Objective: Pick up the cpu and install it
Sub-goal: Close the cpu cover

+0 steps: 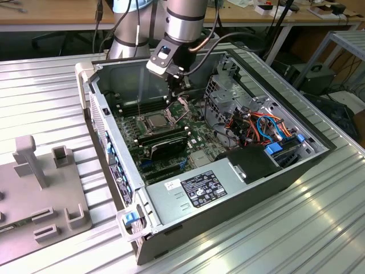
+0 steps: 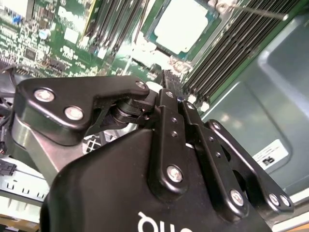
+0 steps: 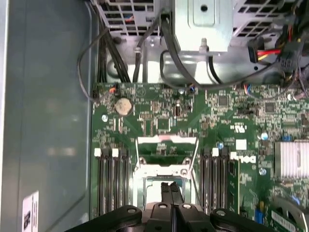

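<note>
On the exterior view's left, a grey plastic fixture [image 1: 43, 194] sits on the ribbed metal table [image 1: 274, 228] beside an open computer case [image 1: 296, 171] lying on its side. The case holds a green motherboard [image 1: 197, 128]. Near the board's middle, the cpu [image 1: 155, 121] lies flat in its socket with its silver-grey metal top facing up. It is square, with no long axis, and its edges run parallel to the memory slots, as the second wrist view [image 2: 186, 24] shows. The socket's hinged metal frame [image 3: 166, 140] stands open. Just to the chip's right and above it in the exterior view, the arm's gripper [image 1: 173, 94] reaches down into the case. In the first wrist view its fingertips [image 3: 166, 189] are pressed together, gripping nothing and poised over the socket. Toward the frame's bottom, a black expansion card stands in its slot, and a grey power supply [image 1: 197, 191] fills the near corner. At centre right, orange, red and blue cables [image 1: 262, 123] tangle beside a metal drive cage [image 1: 219, 85].
</note>
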{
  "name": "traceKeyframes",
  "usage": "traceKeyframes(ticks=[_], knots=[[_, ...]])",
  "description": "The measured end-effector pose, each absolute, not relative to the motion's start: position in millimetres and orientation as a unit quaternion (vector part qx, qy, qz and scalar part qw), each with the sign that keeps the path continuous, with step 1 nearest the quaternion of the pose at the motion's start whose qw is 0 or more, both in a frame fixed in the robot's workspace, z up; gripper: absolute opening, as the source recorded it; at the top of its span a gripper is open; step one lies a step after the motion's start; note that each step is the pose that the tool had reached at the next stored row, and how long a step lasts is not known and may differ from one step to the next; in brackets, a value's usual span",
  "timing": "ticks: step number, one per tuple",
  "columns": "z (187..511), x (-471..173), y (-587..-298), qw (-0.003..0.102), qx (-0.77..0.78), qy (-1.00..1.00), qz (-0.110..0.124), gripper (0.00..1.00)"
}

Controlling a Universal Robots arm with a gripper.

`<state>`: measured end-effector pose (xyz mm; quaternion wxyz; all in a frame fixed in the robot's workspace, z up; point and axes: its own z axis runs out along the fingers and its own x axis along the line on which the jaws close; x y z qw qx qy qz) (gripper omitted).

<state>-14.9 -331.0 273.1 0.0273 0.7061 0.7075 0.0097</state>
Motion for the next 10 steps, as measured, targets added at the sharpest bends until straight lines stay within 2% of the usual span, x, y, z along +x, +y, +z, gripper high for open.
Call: traceKeyframes(ticks=[10], knots=[[273, 14, -331, 0.027, 0.706, 0.708, 0.010, 0.11]])
